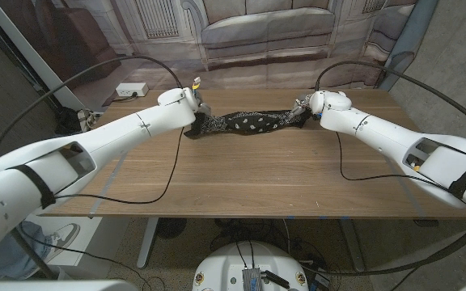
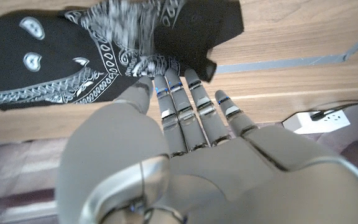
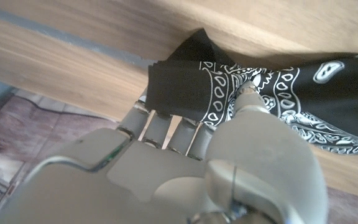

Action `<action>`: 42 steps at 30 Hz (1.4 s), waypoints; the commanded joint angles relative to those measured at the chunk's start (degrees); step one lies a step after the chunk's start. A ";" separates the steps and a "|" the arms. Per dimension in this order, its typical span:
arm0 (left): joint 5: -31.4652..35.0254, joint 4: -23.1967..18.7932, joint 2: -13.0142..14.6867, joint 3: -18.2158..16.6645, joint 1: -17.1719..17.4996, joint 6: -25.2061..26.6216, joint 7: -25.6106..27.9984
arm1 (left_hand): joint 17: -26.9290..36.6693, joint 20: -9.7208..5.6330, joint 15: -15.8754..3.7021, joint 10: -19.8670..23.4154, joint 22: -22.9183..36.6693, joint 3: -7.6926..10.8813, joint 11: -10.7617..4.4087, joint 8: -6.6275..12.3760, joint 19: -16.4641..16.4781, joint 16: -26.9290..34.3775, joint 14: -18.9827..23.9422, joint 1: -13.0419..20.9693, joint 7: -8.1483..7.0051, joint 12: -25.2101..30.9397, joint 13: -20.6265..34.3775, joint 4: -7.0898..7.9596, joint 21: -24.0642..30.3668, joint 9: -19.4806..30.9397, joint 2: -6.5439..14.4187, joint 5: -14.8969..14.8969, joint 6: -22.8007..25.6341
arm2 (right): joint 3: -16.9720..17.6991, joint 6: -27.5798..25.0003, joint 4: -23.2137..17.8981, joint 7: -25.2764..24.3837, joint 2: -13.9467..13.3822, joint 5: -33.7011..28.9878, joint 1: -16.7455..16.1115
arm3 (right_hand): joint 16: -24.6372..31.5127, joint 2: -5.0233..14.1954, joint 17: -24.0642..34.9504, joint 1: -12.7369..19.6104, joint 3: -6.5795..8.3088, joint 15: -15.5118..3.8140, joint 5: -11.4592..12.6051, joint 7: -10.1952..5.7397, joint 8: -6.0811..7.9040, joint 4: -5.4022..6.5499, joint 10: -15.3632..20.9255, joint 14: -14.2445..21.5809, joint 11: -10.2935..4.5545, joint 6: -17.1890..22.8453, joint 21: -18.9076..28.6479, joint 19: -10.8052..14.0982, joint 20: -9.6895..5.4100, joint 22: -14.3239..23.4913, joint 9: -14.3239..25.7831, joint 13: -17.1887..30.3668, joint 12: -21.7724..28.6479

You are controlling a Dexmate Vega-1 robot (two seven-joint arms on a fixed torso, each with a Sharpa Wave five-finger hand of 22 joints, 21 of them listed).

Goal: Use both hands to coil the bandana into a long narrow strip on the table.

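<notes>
Black paisley cloth: one bandana (image 1: pixel 251 122), stretched as a bunched band across the far part of the wooden table (image 1: pixel 257 174); two hands, one at each end; left hand (image 1: pixel 191 103) pinches the left end, fingertips at the fabric's edge; right hand (image 1: pixel 310 103) grips the right end, fingers (image 3: pixel 166 127) beneath a folded corner, thumb on top.

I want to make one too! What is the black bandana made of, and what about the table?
The bandana looks like thin, soft woven cloth, probably cotton: it folds and wrinkles easily, is matte, and carries a white printed paisley pattern. The table looks like wood or a wood-look board: brown grain lines run along its smooth top, with a low sheen. Whether it is solid wood cannot be told.
</notes>
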 commanded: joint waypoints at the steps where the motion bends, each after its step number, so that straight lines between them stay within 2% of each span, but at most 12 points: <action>1: 9.13 4.96 -2.06 11.12 -6.73 1.03 -8.50 | 0.21 0.99 1.77 -6.74 0.21 -0.50 1.54 -1.90 -3.58 0.16 -6.38 -1.35 0.11 -0.49 -0.74 0.36 -0.16 0.33 -0.20 0.32 -5.19 | -4.40 0.99 7.82 3.72 2.58 1.76 3.26 | -0.65 -0.38 0.27 -1.41 -0.15 -2.63 -0.04 0.06 -2.39 0.49 -3.48 -2.14 0.18 -4.54 0.31 -0.76 0.97 0.32 -0.44 0.21 -1.19; 6: 10.97 3.89 -1.83 10.68 -6.05 1.18 -9.49 | 0.18 1.04 2.14 -9.17 0.19 -0.64 1.63 -2.27 -4.93 0.12 -8.79 -1.60 0.40 -0.37 -1.11 0.36 -0.15 0.41 -0.32 0.33 -7.24 | -4.31 0.53 6.21 3.87 1.51 2.38 2.91 | -0.72 -0.49 0.24 -1.53 -0.14 -2.38 -0.01 0.01 -2.83 0.43 -4.02 -2.60 0.15 -5.23 0.28 -0.96 1.27 0.33 -0.53 0.29 -1.23; 10: 12.15 1.65 -0.93 9.65 -5.03 1.51 -9.66 | 0.19 0.88 2.56 -10.00 0.18 -0.75 1.90 -2.33 -5.27 0.18 -9.50 -1.79 0.43 -0.32 -1.24 0.42 -0.08 0.44 -0.40 0.32 -7.92 | -3.96 -0.45 2.59 4.41 -0.43 2.58 2.27 | -0.82 -0.72 0.24 -1.83 -0.28 -2.13 -0.03 0.00 -3.01 0.48 -4.22 -3.09 0.22 -5.38 0.26 -1.12 1.62 0.33 -0.58 0.35 -1.16; 13: 13.23 -0.75 0.27 8.95 -4.06 1.51 -9.42 | 0.21 1.03 2.82 -10.97 0.17 -0.91 2.07 -2.39 -5.60 0.28 -10.17 -2.08 0.44 -0.29 -1.39 0.53 0.00 0.46 -0.46 0.31 -8.71 | -3.44 -1.03 -0.27 4.83 -1.93 2.89 1.61 | -0.78 -1.17 0.28 -2.65 -0.58 -1.62 0.00 0.11 -3.99 0.64 -5.55 -3.89 0.32 -6.91 0.10 -1.73 2.11 0.32 -0.76 0.31 -1.42; 18: 14.83 -6.10 2.68 6.65 -1.03 3.05 -7.26 | 0.24 1.30 3.41 -14.19 0.17 -1.10 2.73 -2.73 -6.26 0.36 -12.45 -2.46 0.70 -0.30 -1.78 0.62 0.29 0.53 -0.44 0.36 -11.90 | -1.69 -2.66 -7.26 4.58 -5.19 3.62 -0.68 | -1.01 -1.61 0.29 -3.78 -0.72 -0.17 0.18 0.51 -6.96 0.60 -12.21 -7.56 1.66 -12.84 -0.40 -3.28 3.65 0.18 -0.46 0.30 -2.50; 19: 14.96 -6.11 2.67 6.47 -0.89 2.95 -7.30 | 0.24 1.29 3.29 -15.10 0.17 -1.15 2.87 -2.85 -6.47 0.40 -12.81 -2.50 0.59 -0.35 -1.87 0.59 0.31 0.54 -0.50 0.36 -12.84 | -1.65 -2.65 -7.28 4.55 -5.19 3.62 -0.71 | -1.13 -1.77 0.27 -3.96 -0.76 0.09 0.21 0.63 -7.47 0.53 -13.28 -8.74 1.97 -14.03 -0.44 -3.39 3.78 0.15 -0.35 0.31 -2.45; 21: 14.96 -8.52 3.98 5.26 0.47 3.30 -6.88 | 0.25 1.36 3.58 -16.40 0.17 -1.22 3.05 -3.02 -6.83 0.36 -13.81 -2.59 0.56 -0.31 -2.01 0.57 0.35 0.56 -0.52 0.39 -14.51 | -0.64 -3.41 -11.03 4.10 -6.93 3.87 -2.04 | -1.16 -2.05 0.26 -4.22 -0.83 0.59 0.26 0.96 -8.39 0.44 -15.03 -9.95 2.47 -16.26 -0.56 -3.67 4.36 0.08 -0.27 0.33 -2.50; 22: 15.09 -9.12 4.11 4.99 0.80 4.08 -6.93 | 0.25 1.38 3.66 -17.68 0.16 -1.36 3.13 -3.03 -7.01 0.44 -14.30 -2.72 0.40 -0.34 -2.12 0.55 0.42 0.59 -0.66 0.39 -15.68 | -0.26 -3.75 -12.26 3.73 -7.46 3.89 -2.56 | -1.35 -2.06 0.30 -4.43 -0.83 1.64 0.35 1.38 -8.79 0.41 -17.47 -12.12 3.57 -17.60 -0.56 -3.58 4.63 0.00 -0.15 0.35 -2.71; 24: 15.15 -10.56 4.84 4.35 1.57 4.55 -6.90 | 0.29 1.50 4.11 -20.47 0.16 -1.61 3.65 -3.06 -7.67 0.46 -15.80 -3.00 1.02 -0.39 -2.37 0.57 0.47 0.62 -0.78 0.41 -18.45 | 0.48 -4.34 -14.59 2.92 -8.50 3.83 -3.56 | -1.43 -2.45 0.30 -4.88 -1.03 2.55 0.35 2.05 -9.64 0.35 -20.26 -14.92 4.23 -20.67 -0.81 -4.03 5.28 -0.13 -0.07 0.37 -2.69; 26: 15.15 -12.15 5.74 3.80 2.26 4.75 -6.93 | 0.30 1.57 4.63 -23.00 0.16 -1.86 4.14 -3.17 -8.37 0.36 -17.60 -3.20 1.54 -0.30 -2.60 0.52 0.48 0.64 -0.94 0.44 -21.39 | 1.40 -4.93 -16.94 2.04 -9.54 3.97 -4.67 | -1.58 -2.87 0.25 -5.24 -1.22 3.68 0.43 3.05 -10.19 0.22 -24.43 -18.84 5.84 -24.04 -1.48 -5.31 6.25 -0.33 -0.19 0.39 -2.91; 32: 14.81 -16.71 7.63 2.19 3.92 6.89 -7.06 | 0.37 1.88 5.74 -27.55 0.17 -2.54 5.62 -3.20 -9.97 0.42 -20.74 -3.92 2.74 -0.18 -2.98 0.63 0.41 0.65 -1.32 0.45 -26.63 | 4.31 -6.24 -23.51 0.49 -12.74 5.23 -7.92 | -1.26 -3.30 0.21 -5.88 -1.51 4.18 0.49 4.12 -10.60 0.28 -27.38 -21.03 6.96 -28.00 -2.31 -6.79 7.52 -0.59 -0.35 0.41 -2.69; 42: 13.23 -23.58 10.25 -0.85 7.27 9.18 -4.88 | 0.42 2.36 6.26 -31.32 0.18 -3.47 7.08 -2.90 -12.04 0.42 -23.87 -4.90 3.36 -0.06 -3.31 0.87 0.19 0.57 -1.93 0.51 -30.13 | 10.03 -6.69 -31.86 -2.85 -17.45 9.33 -14.02 | -0.98 -3.78 0.30 -8.34 -2.51 5.89 0.32 5.53 -10.46 1.21 -30.05 -24.01 8.83 -32.17 -3.52 -8.55 9.34 -1.00 -0.63 0.43 -2.19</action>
